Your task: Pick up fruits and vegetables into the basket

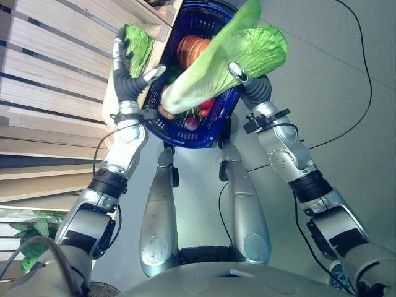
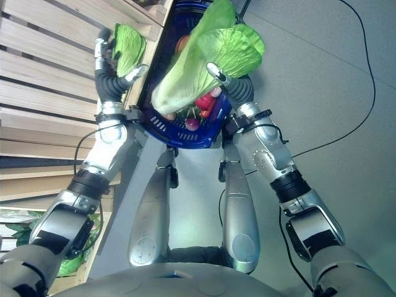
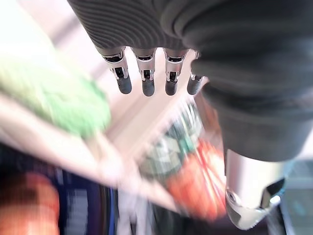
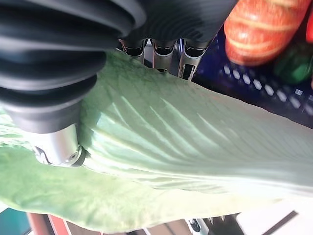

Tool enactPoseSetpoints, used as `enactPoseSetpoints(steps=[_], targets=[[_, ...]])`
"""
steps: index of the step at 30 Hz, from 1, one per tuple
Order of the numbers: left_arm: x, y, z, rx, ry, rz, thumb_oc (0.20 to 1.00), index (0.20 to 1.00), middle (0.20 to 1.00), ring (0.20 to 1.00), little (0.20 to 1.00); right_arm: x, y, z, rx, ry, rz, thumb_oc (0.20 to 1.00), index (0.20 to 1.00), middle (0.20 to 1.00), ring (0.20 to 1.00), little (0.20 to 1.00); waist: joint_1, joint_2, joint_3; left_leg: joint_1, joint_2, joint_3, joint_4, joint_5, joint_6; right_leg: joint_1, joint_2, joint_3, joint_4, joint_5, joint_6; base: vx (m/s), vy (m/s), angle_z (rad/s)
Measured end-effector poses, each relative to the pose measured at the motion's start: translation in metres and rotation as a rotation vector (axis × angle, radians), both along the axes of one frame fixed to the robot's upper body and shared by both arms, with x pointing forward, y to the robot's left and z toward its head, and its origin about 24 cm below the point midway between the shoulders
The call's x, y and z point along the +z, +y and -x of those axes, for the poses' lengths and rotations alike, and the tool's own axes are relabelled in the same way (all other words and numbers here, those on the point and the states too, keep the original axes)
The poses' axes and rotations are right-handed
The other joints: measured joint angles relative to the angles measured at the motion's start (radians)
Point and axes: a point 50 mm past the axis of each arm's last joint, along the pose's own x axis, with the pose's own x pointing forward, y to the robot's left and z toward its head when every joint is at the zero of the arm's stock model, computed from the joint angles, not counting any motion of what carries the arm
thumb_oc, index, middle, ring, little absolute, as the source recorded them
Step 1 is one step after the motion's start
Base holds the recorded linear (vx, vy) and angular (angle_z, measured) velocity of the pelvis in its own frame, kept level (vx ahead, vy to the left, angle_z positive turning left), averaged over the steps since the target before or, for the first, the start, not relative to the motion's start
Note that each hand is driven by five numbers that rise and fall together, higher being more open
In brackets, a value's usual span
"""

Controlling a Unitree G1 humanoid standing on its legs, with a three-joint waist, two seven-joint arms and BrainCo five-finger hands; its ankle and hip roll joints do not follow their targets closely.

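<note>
Left eye view: right hand [image 1: 242, 77] gripping a lettuce [image 1: 216, 62] above the blue basket [image 1: 192, 133]; left hand [image 1: 127, 62] hovering open beside the basket's rim.

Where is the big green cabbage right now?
The cabbage is in the right hand, held over the blue basket in the middle of the eye views, pale stem pointing toward the left hand.
</note>
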Motion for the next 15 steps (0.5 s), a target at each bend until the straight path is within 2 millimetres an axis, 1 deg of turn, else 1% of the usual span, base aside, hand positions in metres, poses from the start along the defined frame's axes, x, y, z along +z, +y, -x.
enactPoseSetpoints(steps=[3, 8, 15], targets=[[-0.002, 0.017, -0.001, 0.079, 0.021, 0.005, 1.000, 1.000, 1.000, 1.000, 1.000, -0.003, -0.010, -0.001, -0.065, 0.001, 0.048, 0.200, 0.200, 0.200, 0.200, 0.200, -0.001, 0.000, 0.000, 0.001, 0.000, 0.001, 0.000, 0.001, 0.000, 0.000, 0.000, 0.001, 0.001, -0.001, 0.002, 0.00, 0.000, 0.00], [-0.014, 0.027, -0.006, 0.144, 0.100, -0.013, 1.000, 1.000, 1.000, 1.000, 1.000, -0.003, -0.019, -0.006, -0.157, 0.000, 0.098, 0.200, 0.200, 0.200, 0.200, 0.200, -0.002, 0.000, 0.000, 0.003, 0.000, 0.002, 0.000, 0.002, 0.000, 0.000, 0.000, 0.001, 0.003, 0.000, 0.000, 0.00, 0.000, 0.00], [-0.030, 0.043, -0.011, 0.214, 0.220, -0.036, 1.000, 1.000, 1.000, 1.000, 1.000, 0.012, -0.026, -0.030, -0.286, 0.004, 0.162, 0.200, 0.200, 0.200, 0.200, 0.200, 0.002, 0.000, 0.000, 0.012, 0.000, 0.006, -0.001, 0.004, -0.001, 0.004, 0.000, 0.003, 0.008, -0.004, 0.005, 0.00, 0.000, 0.00]])
